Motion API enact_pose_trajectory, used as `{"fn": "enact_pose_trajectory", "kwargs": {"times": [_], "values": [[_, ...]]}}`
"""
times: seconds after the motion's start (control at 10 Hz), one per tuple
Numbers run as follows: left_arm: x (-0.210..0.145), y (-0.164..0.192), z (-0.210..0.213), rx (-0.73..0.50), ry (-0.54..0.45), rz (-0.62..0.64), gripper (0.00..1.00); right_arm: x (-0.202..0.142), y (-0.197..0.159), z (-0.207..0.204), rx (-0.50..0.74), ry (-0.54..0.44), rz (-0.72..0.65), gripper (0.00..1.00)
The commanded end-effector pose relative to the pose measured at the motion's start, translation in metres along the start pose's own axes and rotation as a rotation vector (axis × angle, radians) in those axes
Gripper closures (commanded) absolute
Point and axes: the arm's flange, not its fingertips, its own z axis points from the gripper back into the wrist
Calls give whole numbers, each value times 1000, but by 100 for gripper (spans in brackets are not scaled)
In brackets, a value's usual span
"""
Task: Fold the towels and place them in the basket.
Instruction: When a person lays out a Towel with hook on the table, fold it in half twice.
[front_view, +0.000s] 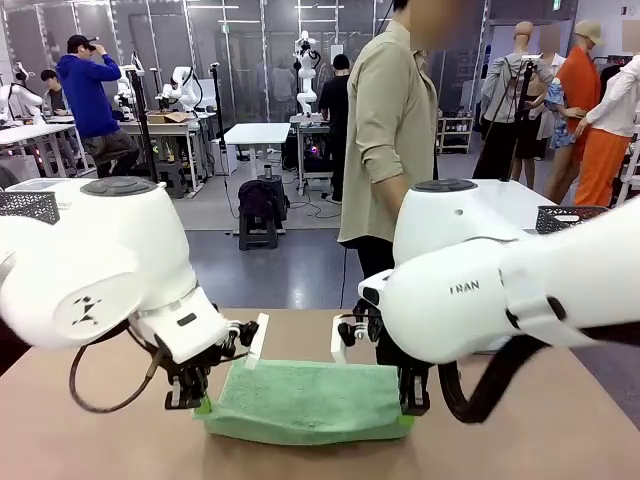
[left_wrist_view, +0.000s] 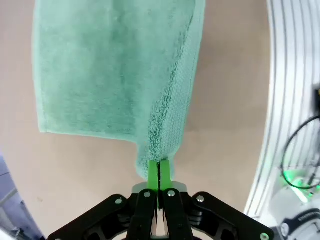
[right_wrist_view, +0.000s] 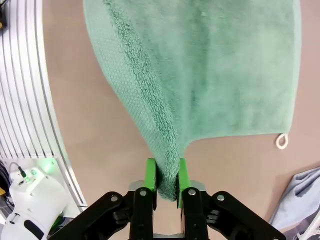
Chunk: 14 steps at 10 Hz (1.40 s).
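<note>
The left gripper (left_wrist_view: 159, 170) has its green pads (left_wrist_view: 153, 172) pressed together on one corner of a mint green terry towel (left_wrist_view: 115, 70), pinching a narrow bunch of cloth. The right gripper (right_wrist_view: 166, 175) is clamped on the opposite corner, with a thicker fold of the same towel (right_wrist_view: 210, 75) filling the gap between its pads (right_wrist_view: 150, 172).

In the front view the left gripper (front_view: 190, 395) and right gripper (front_view: 410, 398) point down at either end of the towel (front_view: 305, 400). It stretches between them and sags in the middle, low over the brown table (front_view: 100, 440).

A small white loop (right_wrist_view: 282, 141) hangs from a free corner of the green towel in the right wrist view. Beyond it a pale grey-blue towel (right_wrist_view: 300, 200) lies crumpled on the table (right_wrist_view: 100, 125), apart from the green one.

Behind the right arm sits what looks like a dark grey lattice-mesh basket (front_view: 570, 216), though only its rim shows. A person in a beige shirt (front_view: 390, 130) stands at the far side of the table.
</note>
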Motion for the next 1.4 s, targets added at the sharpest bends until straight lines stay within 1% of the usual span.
{"fn": "enact_pose_trajectory", "kwargs": {"times": [0.0,0.3,0.6,0.7,1.0,1.3], "values": [[3,27,1,-19,34,-12,99,7,-25,3,20,14,36,78],[8,62,-13,-57,35,-2,99,15,-55,-6,51,20,34,78],[10,91,-32,-80,37,22,99,19,-82,-31,87,46,-25,78],[10,100,-37,-83,45,37,99,17,-92,-38,70,55,-44,78],[10,123,-51,-65,49,60,99,12,-122,-52,49,44,-78,78],[14,149,-58,-20,49,69,99,11,-149,-49,-6,25,-96,78]]}}
